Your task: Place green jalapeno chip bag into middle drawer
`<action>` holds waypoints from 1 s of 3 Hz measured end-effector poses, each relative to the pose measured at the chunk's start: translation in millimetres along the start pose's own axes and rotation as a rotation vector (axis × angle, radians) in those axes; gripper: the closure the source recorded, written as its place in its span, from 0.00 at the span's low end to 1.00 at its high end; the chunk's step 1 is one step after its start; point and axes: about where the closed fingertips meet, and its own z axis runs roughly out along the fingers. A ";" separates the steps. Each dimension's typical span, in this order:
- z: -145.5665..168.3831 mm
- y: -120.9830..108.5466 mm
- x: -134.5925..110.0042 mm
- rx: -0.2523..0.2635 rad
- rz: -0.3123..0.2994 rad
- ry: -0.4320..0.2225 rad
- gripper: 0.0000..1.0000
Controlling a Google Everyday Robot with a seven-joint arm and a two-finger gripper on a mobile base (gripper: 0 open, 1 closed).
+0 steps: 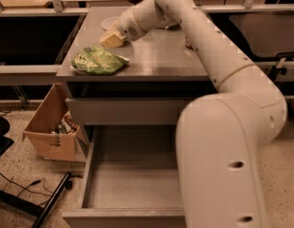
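Note:
The green jalapeno chip bag (98, 61) lies flat on the grey counter top (156, 56), near its front left edge. My gripper (112, 39) hangs just over the right end of the bag, close above the counter and apart from the bag. The arm reaches in from the right across the counter. The middle drawer (132, 186) stands pulled open low in front of the cabinet, and its grey floor is bare.
A closed grey drawer front (122, 110) sits above the open drawer. A white bowl (108, 22) shows partly behind the arm at the back of the counter. An open cardboard box (49, 127) stands on the floor at the left. My large arm links fill the right side.

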 end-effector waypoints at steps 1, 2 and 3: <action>-11.4 -1.2 -25.4 -0.004 -0.031 0.180 0.11; -10.7 12.6 -23.7 -0.034 -0.053 0.392 0.00; -7.7 22.9 1.6 -0.052 -0.005 0.545 0.00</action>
